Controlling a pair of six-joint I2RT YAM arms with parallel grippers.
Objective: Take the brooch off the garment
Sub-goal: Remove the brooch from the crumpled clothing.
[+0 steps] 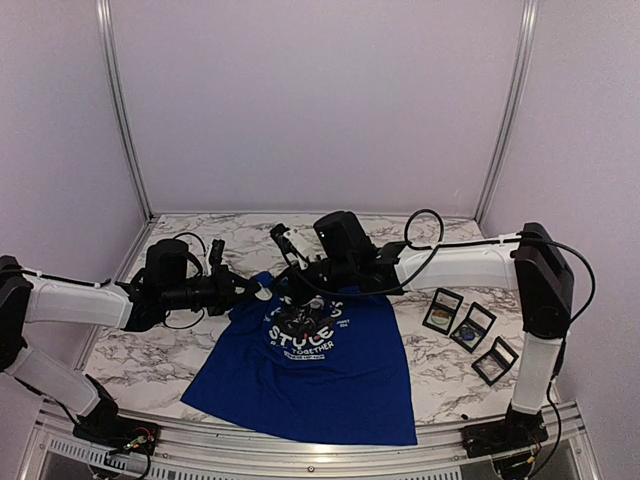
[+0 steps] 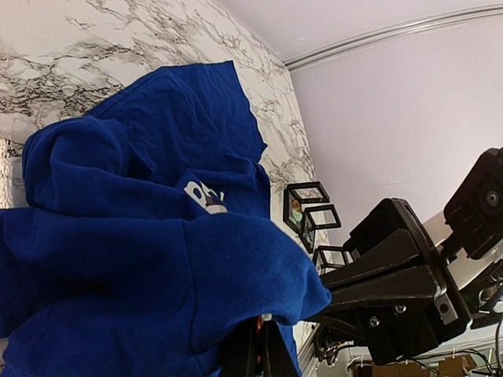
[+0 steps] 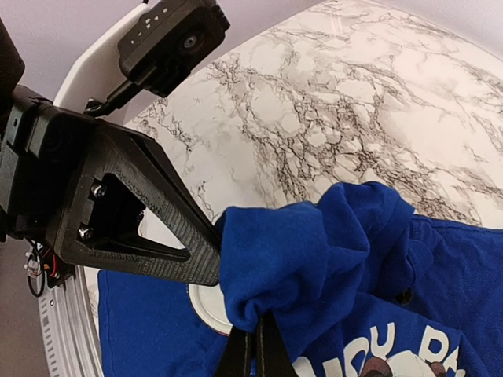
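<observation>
Limply bunched blue garment (image 1: 320, 372), pinched by left pincer (image 2: 262, 334), right pincer (image 3: 255, 336).

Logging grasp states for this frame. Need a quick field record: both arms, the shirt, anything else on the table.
garment: blue T-shirt, lower part flat on the marble table, collar end bunched up
left gripper: shut on a fold of the T-shirt
right gripper: shut on a neighbouring fold, close to the left one
brooch: cannot identify for certain; a white round disc shows beside the pinched folds
other items: three small black boxes on the table, right of the shirt
</observation>
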